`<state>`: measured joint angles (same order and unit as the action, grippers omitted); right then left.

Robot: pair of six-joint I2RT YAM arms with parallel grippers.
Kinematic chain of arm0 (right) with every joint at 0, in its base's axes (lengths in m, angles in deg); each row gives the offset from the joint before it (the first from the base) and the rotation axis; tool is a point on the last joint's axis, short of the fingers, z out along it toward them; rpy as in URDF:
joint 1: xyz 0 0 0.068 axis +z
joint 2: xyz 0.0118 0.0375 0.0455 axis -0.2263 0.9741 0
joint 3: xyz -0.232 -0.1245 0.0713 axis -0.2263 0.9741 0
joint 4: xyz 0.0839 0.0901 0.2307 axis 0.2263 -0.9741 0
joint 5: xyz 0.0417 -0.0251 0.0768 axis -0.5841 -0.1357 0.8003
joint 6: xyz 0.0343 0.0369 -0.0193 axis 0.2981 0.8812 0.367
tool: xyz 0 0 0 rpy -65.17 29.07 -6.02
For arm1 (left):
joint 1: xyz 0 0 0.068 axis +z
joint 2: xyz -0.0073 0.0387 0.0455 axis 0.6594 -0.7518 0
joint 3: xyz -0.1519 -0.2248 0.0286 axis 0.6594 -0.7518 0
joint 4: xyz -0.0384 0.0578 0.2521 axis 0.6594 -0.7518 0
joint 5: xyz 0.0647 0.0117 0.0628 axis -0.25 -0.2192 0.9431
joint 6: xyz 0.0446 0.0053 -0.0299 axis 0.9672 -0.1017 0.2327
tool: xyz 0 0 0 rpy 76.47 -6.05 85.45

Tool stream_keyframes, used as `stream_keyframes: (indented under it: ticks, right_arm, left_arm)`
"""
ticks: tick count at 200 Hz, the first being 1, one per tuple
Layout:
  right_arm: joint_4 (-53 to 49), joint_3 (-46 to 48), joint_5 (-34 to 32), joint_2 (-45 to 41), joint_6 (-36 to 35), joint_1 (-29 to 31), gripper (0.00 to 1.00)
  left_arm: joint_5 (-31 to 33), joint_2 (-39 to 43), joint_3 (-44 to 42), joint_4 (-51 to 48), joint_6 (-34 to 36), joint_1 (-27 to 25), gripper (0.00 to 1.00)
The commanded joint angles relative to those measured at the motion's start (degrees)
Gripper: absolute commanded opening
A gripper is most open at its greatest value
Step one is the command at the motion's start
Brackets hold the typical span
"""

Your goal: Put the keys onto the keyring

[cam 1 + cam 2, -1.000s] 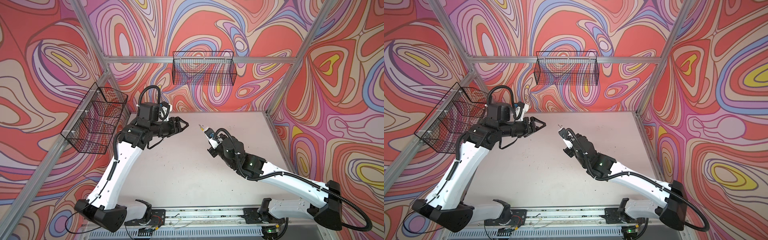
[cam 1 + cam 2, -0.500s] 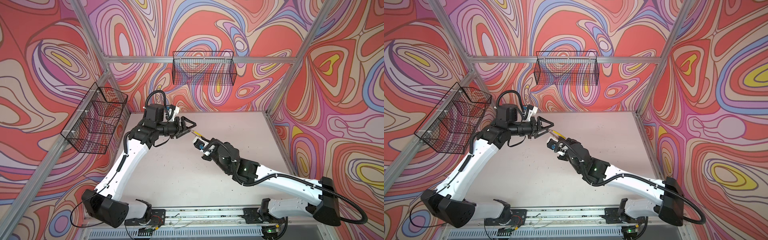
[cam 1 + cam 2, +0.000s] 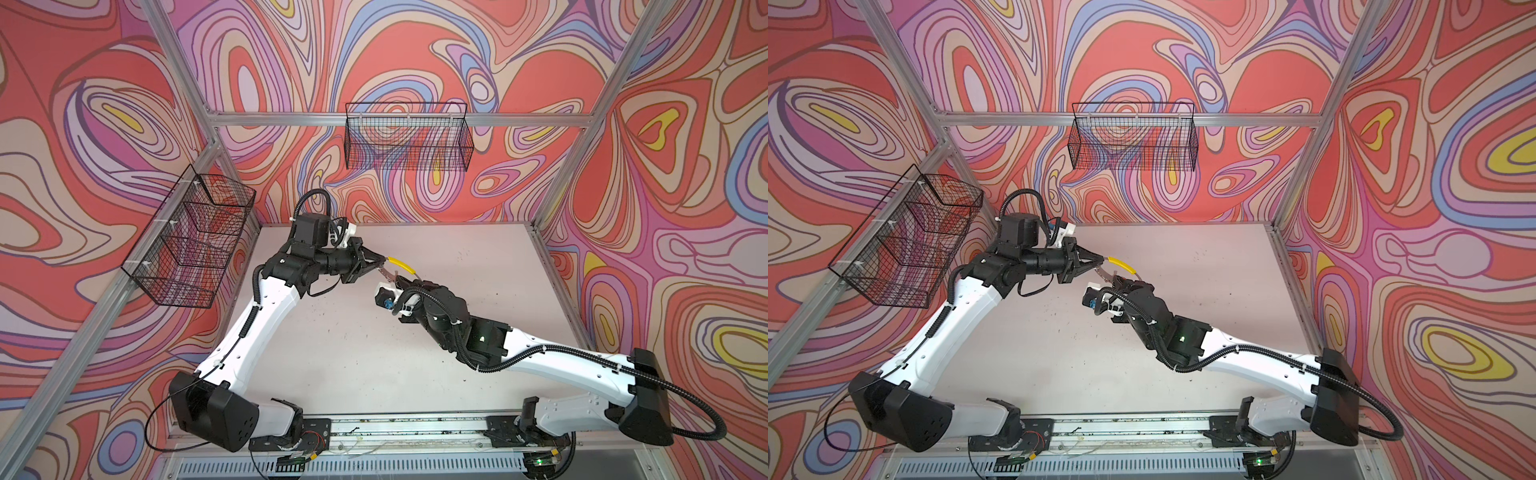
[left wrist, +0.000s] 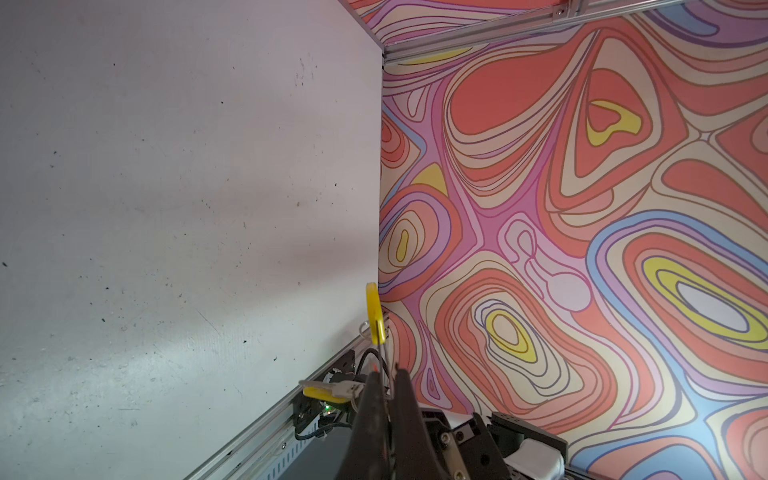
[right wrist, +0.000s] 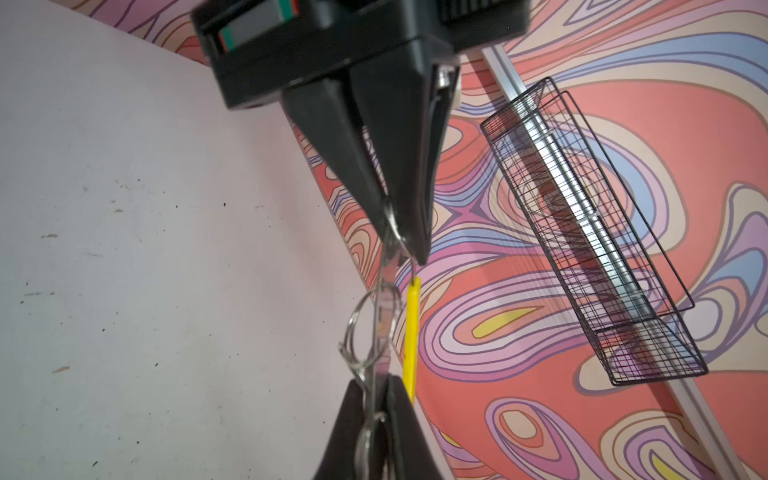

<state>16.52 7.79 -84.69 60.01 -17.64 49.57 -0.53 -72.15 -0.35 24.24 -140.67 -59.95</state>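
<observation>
Pinches the large flat grey keyring (image 3: 400, 263) with its yellow arc in mid-air above the table (image 3: 478, 266), toward its far edge, between closed left gripper (image 3: 381, 260) and closed right gripper (image 3: 402, 281); could wrench it free through uneven opposing pulls.

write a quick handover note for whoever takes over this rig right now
Left gripper: shut on the keyring, beside one end of its yellow arc.
Right gripper: shut on the keyring too; the ring hangs in the air between both, above the table.
Keys: a yellow-tagged key shows beside the left gripper; threaded or not, cannot tell. No second key in sight.
Done: ring gripped by both. Left: check the yellow key, find and thread the other.
</observation>
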Motion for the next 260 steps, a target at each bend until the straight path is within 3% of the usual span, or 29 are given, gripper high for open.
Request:
stream_keyframes:
  ticks: [1,16,28,37,73,115,166,227,260]
  right_arm:
    - [3.4,-2.8,1.8,0.4,0.8,0.4,0.00]
    - [1.4,-4.0,1.8,0.8,2.2,0.4,0.01]
    - [-2.3,-5.9,2.6,1.1,4.7,0.4,0.37]
    - [-6.4,-7.7,4.1,1.0,6.9,0.4,0.50]
    - [-20.4,-11.5,12.0,-3.3,16.4,0.4,0.65]
    - [-25.9,-14.5,16.1,-6.9,22.4,0.0,0.62]
    - [-25.5,-15.1,18.4,-2.3,21.2,-0.3,0.63]
    - [-18.4,-10.5,11.4,-1.7,16.7,-0.3,0.59]
    - [-14.6,-8.6,8.5,-1.8,14.9,-1.1,0.48]
  left_arm:
    - [-3.7,1.3,-1.1,3.2,1.5,-0.6,0.00]
    - [-3.8,1.8,-1.2,3.7,0.3,-0.4,0.00]
    - [-3.8,2.3,-1.7,4.6,-0.9,0.0,0.00]
    - [-3.7,2.9,-2.4,5.7,-2.2,0.4,0.00]
    - [-0.3,5.5,-5.4,9.7,-6.0,2.5,0.00]
    - [0.7,6.5,-6.9,13.7,-7.2,3.2,0.00]
    - [0.9,8.0,-6.1,13.0,-7.7,3.3,0.00]
    - [0.9,9.5,-4.6,10.1,-6.4,3.2,0.00]
    - [-0.5,9.5,-4.6,9.9,-5.9,3.2,0.00]
